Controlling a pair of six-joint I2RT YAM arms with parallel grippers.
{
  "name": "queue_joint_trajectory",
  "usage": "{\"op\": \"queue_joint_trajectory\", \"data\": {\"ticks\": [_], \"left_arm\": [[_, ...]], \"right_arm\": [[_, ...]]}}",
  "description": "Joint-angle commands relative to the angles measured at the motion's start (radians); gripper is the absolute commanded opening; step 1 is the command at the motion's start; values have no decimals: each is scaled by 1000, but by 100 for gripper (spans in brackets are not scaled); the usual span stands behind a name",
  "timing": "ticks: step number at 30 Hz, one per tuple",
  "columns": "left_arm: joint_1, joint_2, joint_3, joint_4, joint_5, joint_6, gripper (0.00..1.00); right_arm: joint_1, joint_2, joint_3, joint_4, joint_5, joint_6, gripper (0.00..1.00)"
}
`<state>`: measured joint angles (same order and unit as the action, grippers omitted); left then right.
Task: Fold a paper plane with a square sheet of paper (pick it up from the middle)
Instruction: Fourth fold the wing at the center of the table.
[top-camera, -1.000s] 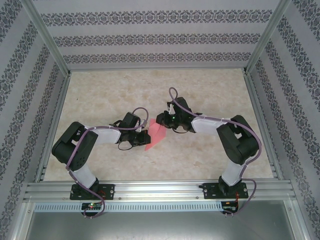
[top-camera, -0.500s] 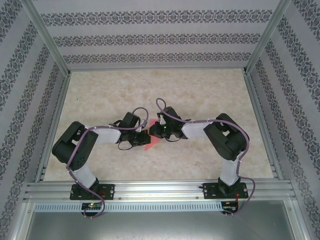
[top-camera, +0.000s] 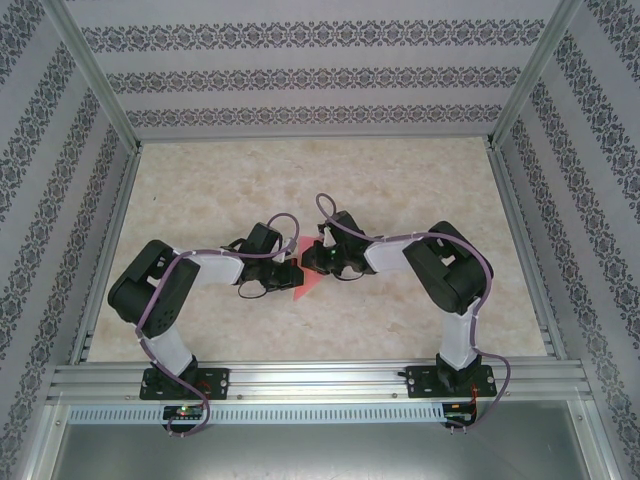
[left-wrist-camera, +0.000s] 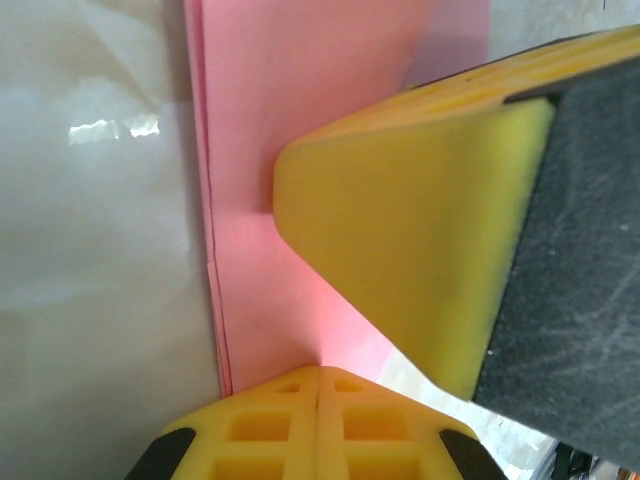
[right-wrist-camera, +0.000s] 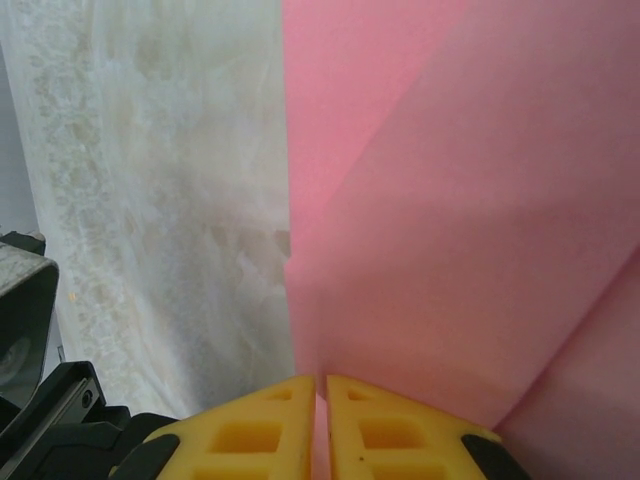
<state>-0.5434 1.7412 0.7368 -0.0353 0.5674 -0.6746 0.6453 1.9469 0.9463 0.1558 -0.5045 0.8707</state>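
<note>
One creased pink sheet of paper (top-camera: 306, 284) sits mid-table, held by the left tool (top-camera: 291, 272), clamped shut on it; the right tool is opening at the sheet. Marbled beige table (top-camera: 420, 190); patterned walls (top-camera: 300, 78).

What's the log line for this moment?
phase: folding | left gripper: shut on pink paper sheet | right gripper: opening at same sheet | sheet: creased, layered, between both grippers

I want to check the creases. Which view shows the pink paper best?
Right wrist: the paper spreads wide there, creases plain. Left wrist shows its layered edge, partly behind a yellow gripper finger; top external shows a small pink sliver.
</note>
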Motion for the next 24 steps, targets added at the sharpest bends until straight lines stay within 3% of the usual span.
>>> {"op": "queue_joint_trajectory", "data": {"ticks": [1, 24], "left_arm": [[-3, 103, -73, -163, -144, 52, 0], [-4, 98, -99, -175, -133, 85, 0]], "right_arm": [[-53, 43, 32, -30, 92, -42, 13], [-179, 119, 175, -136, 73, -112, 15]]}}
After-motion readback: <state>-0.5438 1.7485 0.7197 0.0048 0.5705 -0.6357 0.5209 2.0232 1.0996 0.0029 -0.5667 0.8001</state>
